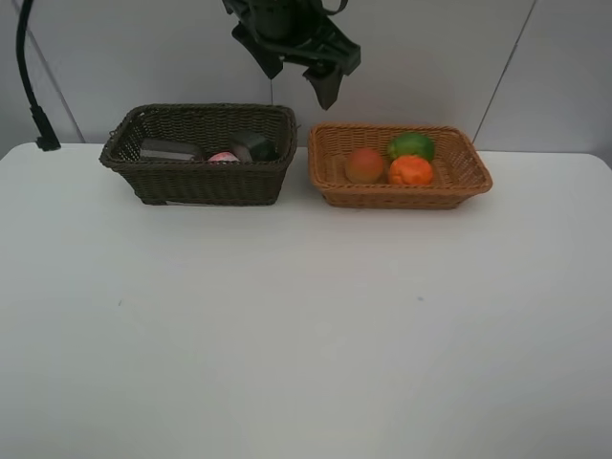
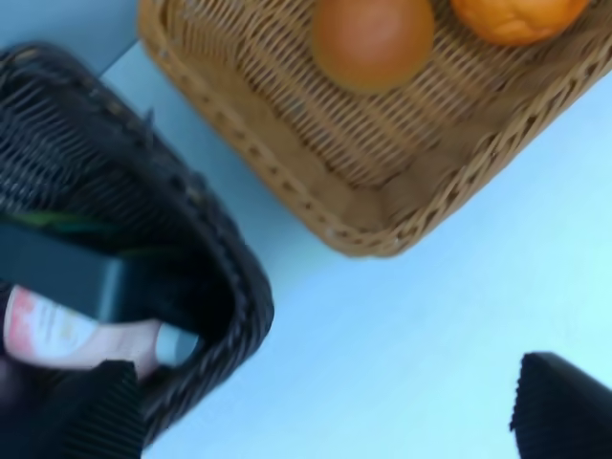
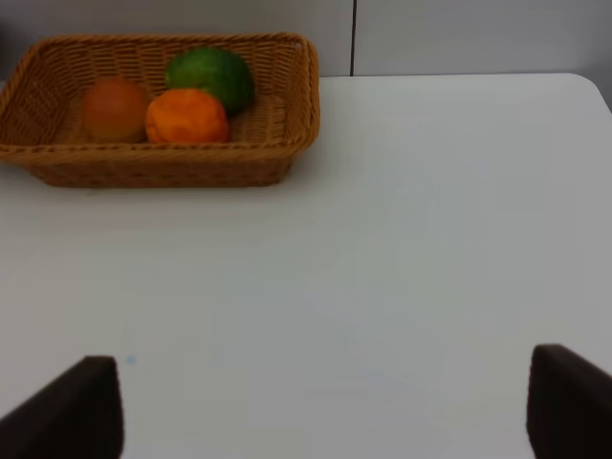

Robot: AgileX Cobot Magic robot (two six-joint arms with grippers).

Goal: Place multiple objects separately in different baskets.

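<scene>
The dark brown basket (image 1: 196,184) holds a pink white-capped bottle (image 1: 223,157), a dark pump bottle (image 1: 253,145) and a greyish cup-like item (image 1: 170,149). The tan basket (image 1: 459,186) holds a red-orange fruit (image 1: 364,164), a green fruit (image 1: 411,145) and a tangerine (image 1: 411,170). My left gripper (image 1: 298,76) hangs open and empty above the gap between the two baskets. The left wrist view shows the pink bottle (image 2: 76,335) and the red-orange fruit (image 2: 373,38) below the open left gripper (image 2: 325,421). My right gripper (image 3: 325,402) is open and empty over bare table, well away from the tan basket (image 3: 172,167).
A black cable-like part of me hangs down at the back left corner. The white table (image 1: 306,335) stretches in front of the baskets, and a pale wall stands close behind them.
</scene>
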